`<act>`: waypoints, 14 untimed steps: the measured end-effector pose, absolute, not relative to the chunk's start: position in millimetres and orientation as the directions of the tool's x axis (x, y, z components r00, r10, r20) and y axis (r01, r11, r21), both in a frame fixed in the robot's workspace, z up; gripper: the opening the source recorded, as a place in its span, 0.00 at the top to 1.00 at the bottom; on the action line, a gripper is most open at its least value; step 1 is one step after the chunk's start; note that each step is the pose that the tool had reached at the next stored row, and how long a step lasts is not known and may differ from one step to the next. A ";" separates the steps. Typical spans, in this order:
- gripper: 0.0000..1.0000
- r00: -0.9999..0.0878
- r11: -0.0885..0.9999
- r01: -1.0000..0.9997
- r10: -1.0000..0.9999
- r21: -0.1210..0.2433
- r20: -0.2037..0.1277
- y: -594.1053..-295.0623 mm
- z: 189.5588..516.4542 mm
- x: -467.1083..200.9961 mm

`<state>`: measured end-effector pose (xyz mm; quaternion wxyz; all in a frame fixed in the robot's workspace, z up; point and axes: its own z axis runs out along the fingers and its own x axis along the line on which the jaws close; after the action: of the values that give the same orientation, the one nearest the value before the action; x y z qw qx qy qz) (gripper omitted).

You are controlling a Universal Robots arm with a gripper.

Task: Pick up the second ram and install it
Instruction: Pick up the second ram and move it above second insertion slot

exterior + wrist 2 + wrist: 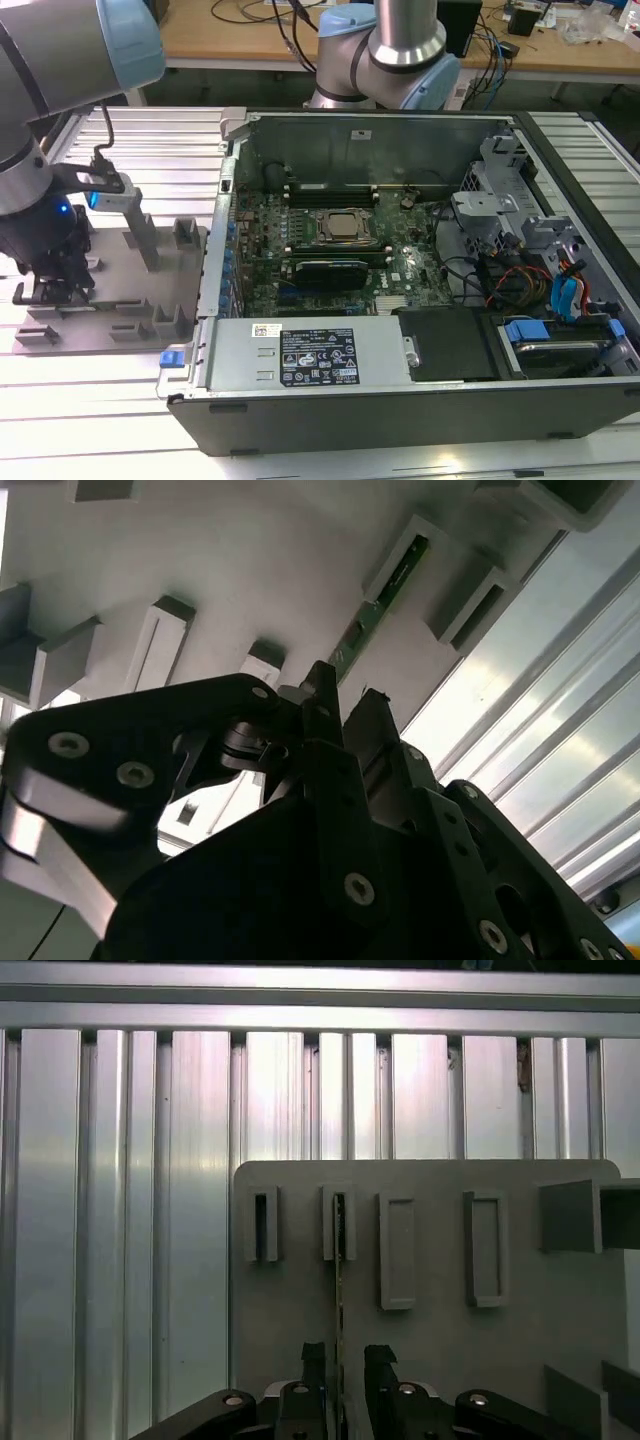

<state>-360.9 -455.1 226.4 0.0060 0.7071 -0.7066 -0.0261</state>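
the long, narrow green circuit-board ram stick (339, 1260) is held on edge in a slotted block (327, 1222) of the flat grey plastic holder tray (440, 1350), so its sides are offered for grasping. it is straddled by the black metal gripper (345, 1355), jaws parted, nothing clamped.

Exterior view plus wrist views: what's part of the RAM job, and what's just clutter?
Job:
green memory stick, upright in the grey holder tray
pincer, astride the stick
motherboard in the open computer

Lying about:
power supply
drive cables
desk wires
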 end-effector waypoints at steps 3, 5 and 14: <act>0.72 0.000 -0.001 -0.999 -1.000 0.045 -0.028 -455.1 216.8 -361.0; 0.72 0.000 -0.001 -0.999 -1.000 0.045 -0.028 -455.1 210.8 -361.1; 0.74 0.000 -0.001 -0.999 -1.000 0.045 -0.029 -455.0 198.3 -361.6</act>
<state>-361.6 -455.0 198.3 0.0057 0.7071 -0.7066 -0.0265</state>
